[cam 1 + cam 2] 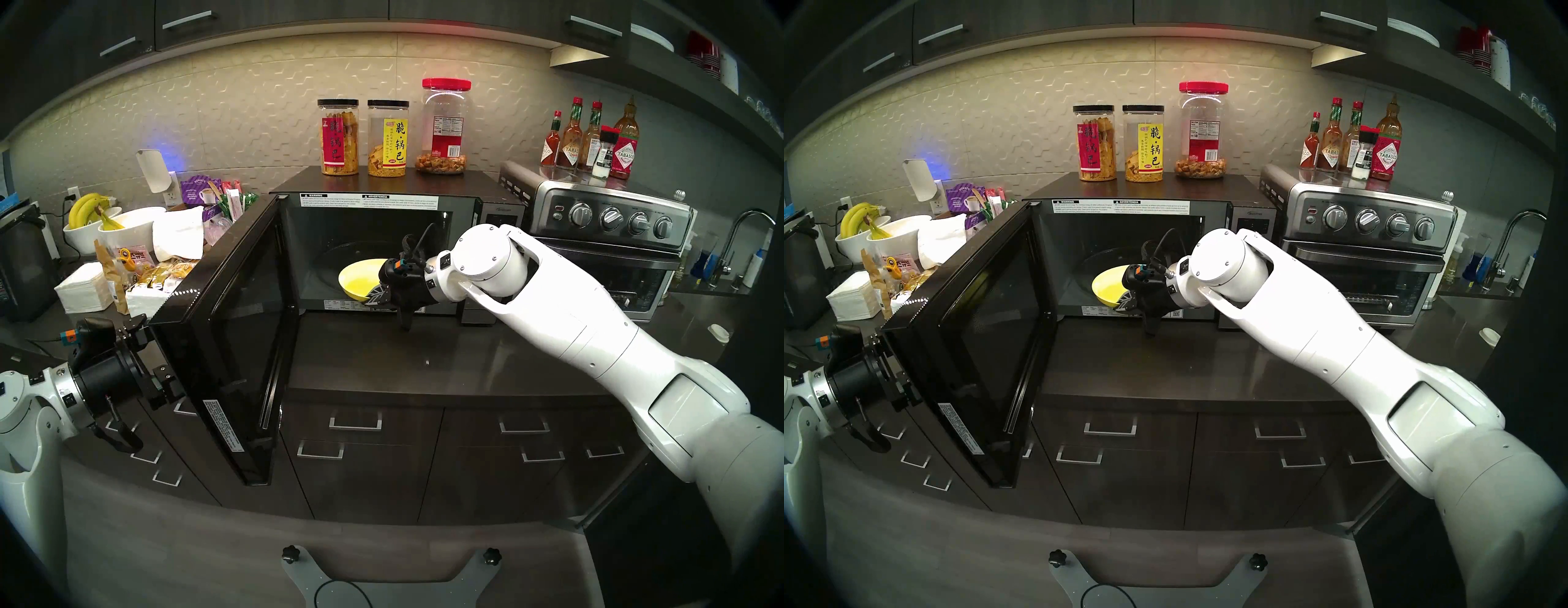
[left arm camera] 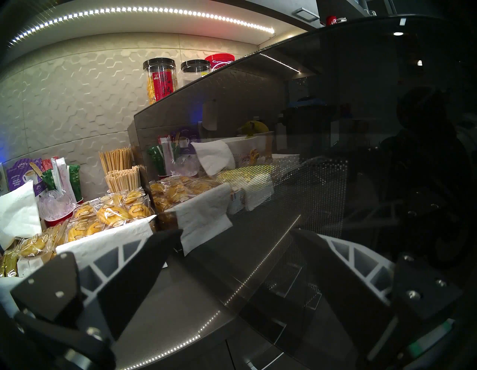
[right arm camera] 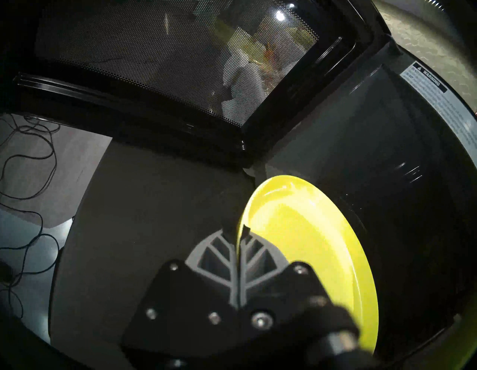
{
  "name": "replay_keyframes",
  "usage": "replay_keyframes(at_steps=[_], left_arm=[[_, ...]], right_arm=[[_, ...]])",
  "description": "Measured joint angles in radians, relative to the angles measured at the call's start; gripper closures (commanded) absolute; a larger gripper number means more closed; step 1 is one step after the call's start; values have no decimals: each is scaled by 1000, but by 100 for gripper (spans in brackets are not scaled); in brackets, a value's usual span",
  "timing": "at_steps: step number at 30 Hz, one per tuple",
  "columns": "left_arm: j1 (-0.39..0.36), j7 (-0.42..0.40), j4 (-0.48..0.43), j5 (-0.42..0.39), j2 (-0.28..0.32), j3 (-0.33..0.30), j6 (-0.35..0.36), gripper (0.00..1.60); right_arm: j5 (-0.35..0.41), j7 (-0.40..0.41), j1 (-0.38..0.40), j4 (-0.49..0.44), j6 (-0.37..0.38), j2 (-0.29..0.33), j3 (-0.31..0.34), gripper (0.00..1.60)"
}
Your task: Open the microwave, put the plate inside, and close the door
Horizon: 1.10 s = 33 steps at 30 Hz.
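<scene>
The large boxy dark-brown microwave point(image 1: 382, 237) stands on the dark countertop point(image 1: 424, 356) with its wide glossy black glass door point(image 1: 237, 339) swung open toward the near left. The right gripper point(image 1: 375, 293) is clamped on the near rim of the round bright yellow plate point(image 1: 360, 278), which is tilted, partly inside the cavity at its front opening. The left gripper point(image 2: 232, 248) sits at the door's outer face, fingers point(image 2: 154, 258) spread apart and holding nothing. A stainless toaster oven point(image 1: 606, 237) stands just right of the microwave.
</scene>
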Motion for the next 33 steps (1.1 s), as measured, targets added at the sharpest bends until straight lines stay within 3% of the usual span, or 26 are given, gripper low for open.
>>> replay_keyframes(at_steps=[16,33], left_arm=[[-1,-1,0,1,-1,0,1,0],[-2,-2,0,2,-2,0,1,0]], right_arm=[[-31,-10,7,106,-20,-72,-5,160],[-30,-9,9,115,-27,-97,-2,160]])
